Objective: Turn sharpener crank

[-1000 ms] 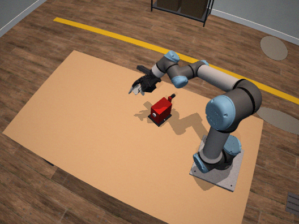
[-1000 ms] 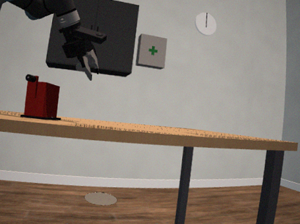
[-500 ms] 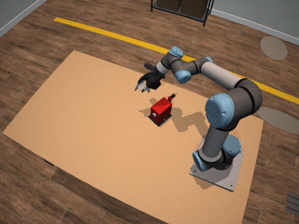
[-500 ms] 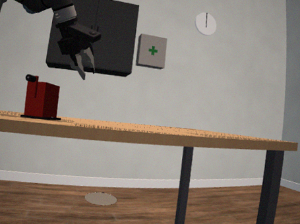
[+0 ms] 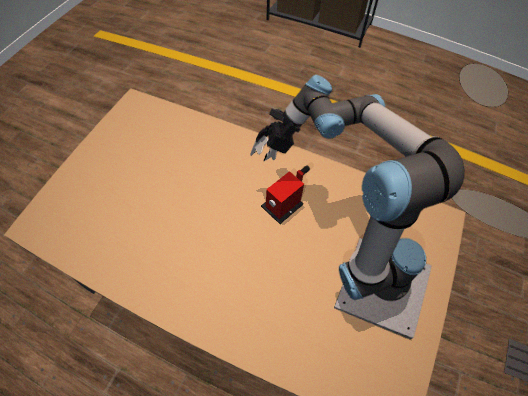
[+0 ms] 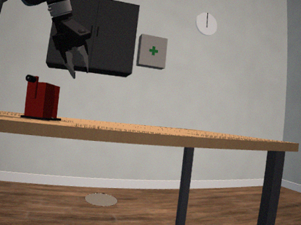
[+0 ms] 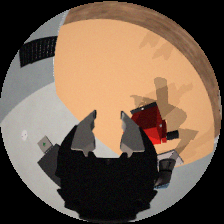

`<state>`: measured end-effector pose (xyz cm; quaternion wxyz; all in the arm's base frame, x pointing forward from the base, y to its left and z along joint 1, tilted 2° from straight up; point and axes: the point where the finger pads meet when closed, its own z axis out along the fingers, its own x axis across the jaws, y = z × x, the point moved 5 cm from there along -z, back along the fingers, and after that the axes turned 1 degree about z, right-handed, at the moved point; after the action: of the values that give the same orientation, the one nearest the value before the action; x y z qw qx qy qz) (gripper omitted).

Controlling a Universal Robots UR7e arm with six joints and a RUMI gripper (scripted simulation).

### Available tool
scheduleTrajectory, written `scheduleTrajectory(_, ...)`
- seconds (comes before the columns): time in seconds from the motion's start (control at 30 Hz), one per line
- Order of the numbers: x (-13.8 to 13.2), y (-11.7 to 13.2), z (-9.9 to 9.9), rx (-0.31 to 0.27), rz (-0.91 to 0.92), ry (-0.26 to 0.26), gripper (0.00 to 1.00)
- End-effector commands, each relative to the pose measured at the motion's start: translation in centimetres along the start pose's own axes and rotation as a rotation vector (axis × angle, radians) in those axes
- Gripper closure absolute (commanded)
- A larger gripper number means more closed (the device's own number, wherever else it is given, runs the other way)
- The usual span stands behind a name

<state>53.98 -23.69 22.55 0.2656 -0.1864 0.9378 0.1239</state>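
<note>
You are looking at a workshop or industrial lab. A yellow safety line (image 5: 210,65) crosses the wooden floor (image 5: 60,60) at 12 o'clock from the desk (image 5: 150,210). On the wall hang a dark cabinet (image 6: 114,36), a first-aid box (image 6: 152,51) with a green cross, and a round clock (image 6: 207,23). A metal shelf rack (image 5: 361,36) with cardboard boxes stands at 1 o'clock.
</note>
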Motion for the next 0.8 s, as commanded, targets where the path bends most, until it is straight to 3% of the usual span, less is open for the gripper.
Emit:
scheduleTrajectory(0.0, 1.5, -0.8, -1.4, -0.003, 0.069, 0.019, 0.68)
scheduleTrajectory(0.17, 3.2, -1.3, -2.3, -0.018, 0.200, 0.051, 0.68)
scheduleTrajectory(0.4, 4.1, -1.5, -3.2, -0.016, 0.212, 0.054, 0.68)
scheduleTrajectory(0.57, 6.1, -1.8, -4.4, -0.031, 0.356, 0.088, 0.68)
scheduleTrajectory(0.77, 6.7, -1.8, -5.0, -0.029, 0.355, 0.088, 0.68)
